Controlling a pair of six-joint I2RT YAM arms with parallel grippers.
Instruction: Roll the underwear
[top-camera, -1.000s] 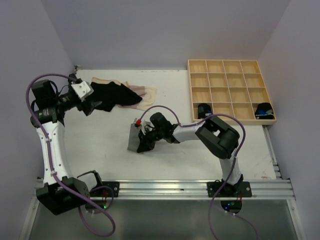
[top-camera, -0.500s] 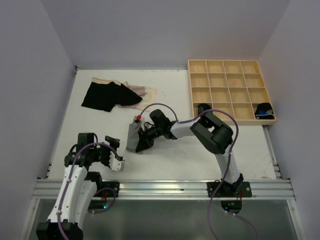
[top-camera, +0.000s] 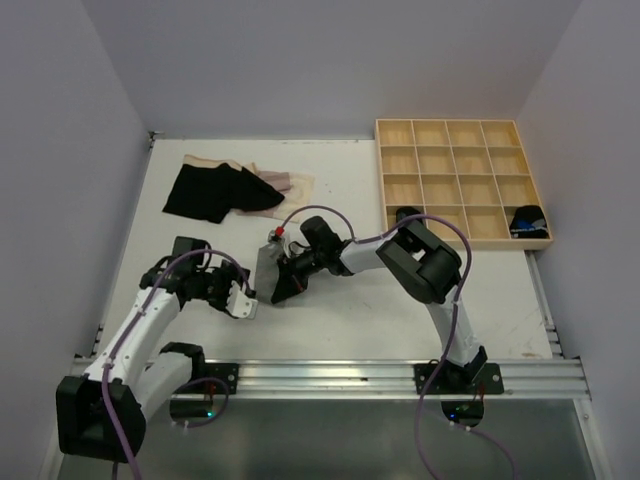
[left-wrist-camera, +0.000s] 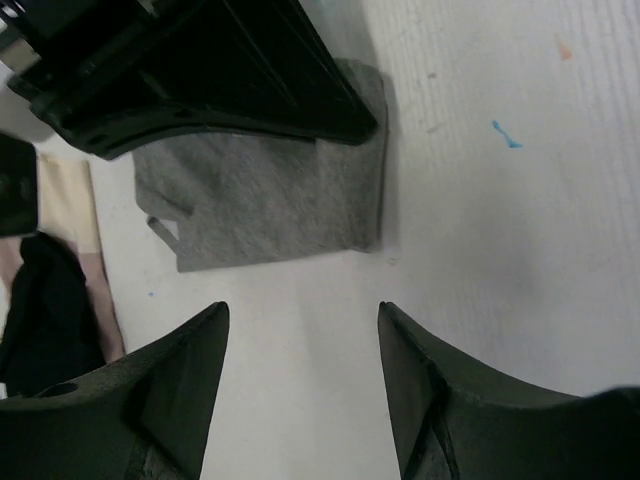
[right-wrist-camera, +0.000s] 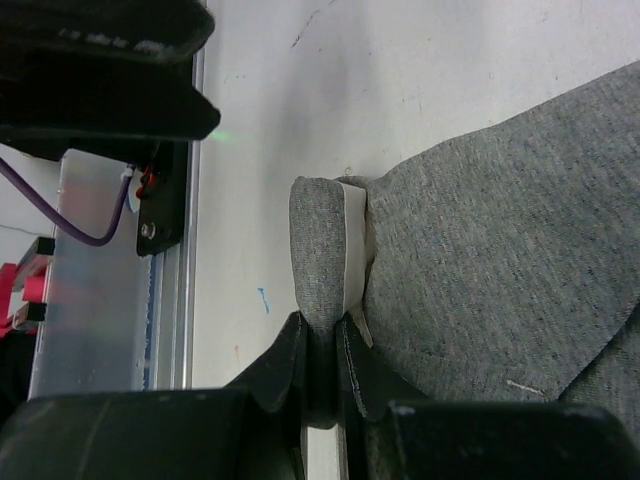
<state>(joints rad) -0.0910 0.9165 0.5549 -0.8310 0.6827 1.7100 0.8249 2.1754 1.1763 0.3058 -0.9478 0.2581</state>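
Grey underwear (top-camera: 265, 270) lies mid-table (top-camera: 350, 320), with the right pincer (top-camera: 282, 285) at its near edge and the left pincer (top-camera: 241, 300) just beside it.

Left wrist: left pincer gapes, empty, with the cloth ahead.

Right wrist: right pincer is clamped on a doubled hem. I judge the cloth light and limp, so I would hold it by that doubled edge.

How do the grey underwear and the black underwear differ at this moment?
The grey underwear lies mid-table, directly on the table. The black underwear lies at the far left, overlapping pale beige garments. The right gripper pinches a folded edge of the grey underwear, while nothing touches the black underwear. Neither is rolled yet.
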